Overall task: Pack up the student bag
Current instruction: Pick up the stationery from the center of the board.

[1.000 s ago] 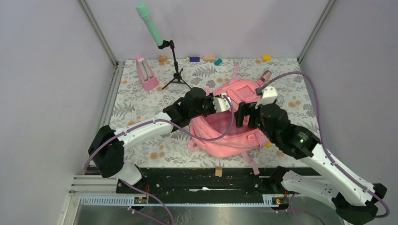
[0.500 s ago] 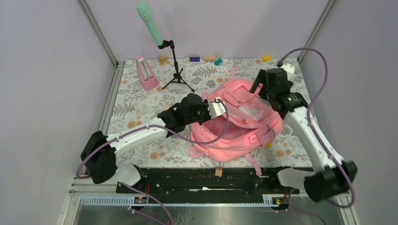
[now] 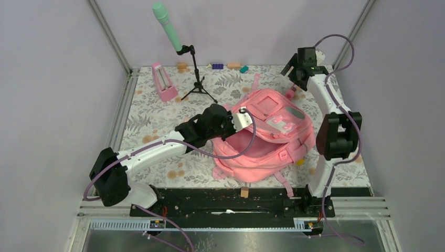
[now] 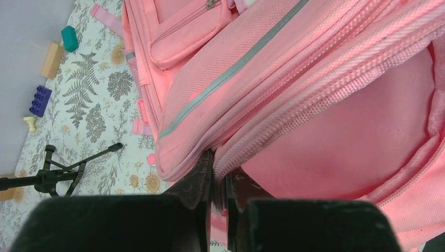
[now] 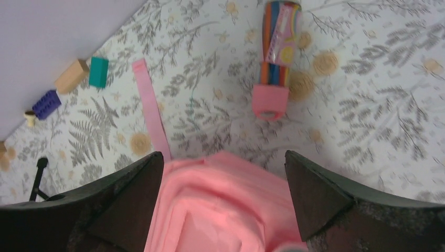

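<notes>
Twin robot arms with glossy white shells, the left arm (image 3: 157, 149) and the right arm (image 3: 321, 93), bulge at chunky black joint housings (image 3: 338, 136). A purple cable (image 3: 336, 35) loops along each. The right gripper (image 5: 223, 207) ends in matte black wedge-shaped fingers (image 5: 126, 205); the left gripper (image 4: 214, 184) shows scuffed black fingers (image 4: 197, 184) on a blocky black body.

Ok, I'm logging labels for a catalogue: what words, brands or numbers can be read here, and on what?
None can be read.
student bag: pale patch on its front, too small to read.
colourful tube: printed wrapper, too blurred to read.
</notes>
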`<state>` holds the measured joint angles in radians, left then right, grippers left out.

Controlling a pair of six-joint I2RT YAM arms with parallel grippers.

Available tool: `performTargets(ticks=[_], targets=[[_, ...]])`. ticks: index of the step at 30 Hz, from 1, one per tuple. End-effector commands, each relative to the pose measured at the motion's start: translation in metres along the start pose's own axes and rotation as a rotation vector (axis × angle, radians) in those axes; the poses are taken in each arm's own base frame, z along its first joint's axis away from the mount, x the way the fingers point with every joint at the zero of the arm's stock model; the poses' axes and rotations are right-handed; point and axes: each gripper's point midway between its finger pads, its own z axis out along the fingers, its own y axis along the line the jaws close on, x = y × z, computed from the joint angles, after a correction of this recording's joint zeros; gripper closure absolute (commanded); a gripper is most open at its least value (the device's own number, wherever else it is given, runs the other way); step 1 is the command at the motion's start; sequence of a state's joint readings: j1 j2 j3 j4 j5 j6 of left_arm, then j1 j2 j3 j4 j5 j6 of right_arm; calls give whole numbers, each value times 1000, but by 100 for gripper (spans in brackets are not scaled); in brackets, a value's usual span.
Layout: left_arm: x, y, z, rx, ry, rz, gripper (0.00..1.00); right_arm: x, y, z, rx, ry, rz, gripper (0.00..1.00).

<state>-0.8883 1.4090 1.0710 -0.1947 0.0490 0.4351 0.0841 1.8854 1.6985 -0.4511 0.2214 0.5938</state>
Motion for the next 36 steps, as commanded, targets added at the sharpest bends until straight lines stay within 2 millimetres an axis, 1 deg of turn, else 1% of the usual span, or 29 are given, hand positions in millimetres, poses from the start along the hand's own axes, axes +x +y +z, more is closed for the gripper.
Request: performTargets(ticks=[1, 4, 7, 9, 10, 12, 15, 16, 21, 23, 25, 27, 29, 31, 32, 33, 36], targets=[[-14, 8, -10, -37, -7, -67, 100, -10, -2, 43, 22, 31, 60, 8], [-16, 8, -12, -39, -10, -70, 100, -8, -9, 71, 85, 67, 31, 8], [-19, 8, -14, -37, -20, -72, 100, -4, -10, 95, 129, 110, -5, 8], [-19, 9, -15, -42, -21, -74, 100, -2, -12, 107, 157, 134, -26, 7], [-19, 9, -15, -42, -21, -76, 100, -6, -11, 108, 169, 131, -28, 6], [-22, 8, -16, -39, -29, -77, 100, 2, -19, 117, 204, 144, -34, 5], [-24, 10, -18, -42, -36, -79, 100, 15, -30, 125, 242, 166, -18, 5], [-25, 10, -18, -44, -40, -79, 100, 22, -31, 128, 241, 181, -8, 5], [-25, 11, -19, -50, -40, -78, 100, 41, -38, 137, 260, 225, 15, 7], [-26, 12, -20, -53, -45, -79, 100, 46, -38, 142, 257, 239, 18, 10], [-27, 13, -21, -58, -48, -78, 100, 45, -40, 144, 265, 239, 25, 12], [-28, 14, -22, -62, -51, -77, 100, 46, -45, 147, 273, 251, 52, 15], [-29, 14, -23, -63, -54, -77, 100, 52, -47, 150, 274, 277, 81, 17], [-29, 13, -23, -60, -56, -77, 100, 48, -59, 155, 284, 291, 112, 23], [-29, 14, -23, -61, -56, -78, 100, 48, -59, 156, 285, 297, 115, 26], [-30, 14, -23, -60, -58, -79, 100, 48, -60, 156, 286, 300, 121, 31], [-30, 14, -25, -62, -59, -81, 100, 50, -62, 158, 282, 314, 142, 41]])
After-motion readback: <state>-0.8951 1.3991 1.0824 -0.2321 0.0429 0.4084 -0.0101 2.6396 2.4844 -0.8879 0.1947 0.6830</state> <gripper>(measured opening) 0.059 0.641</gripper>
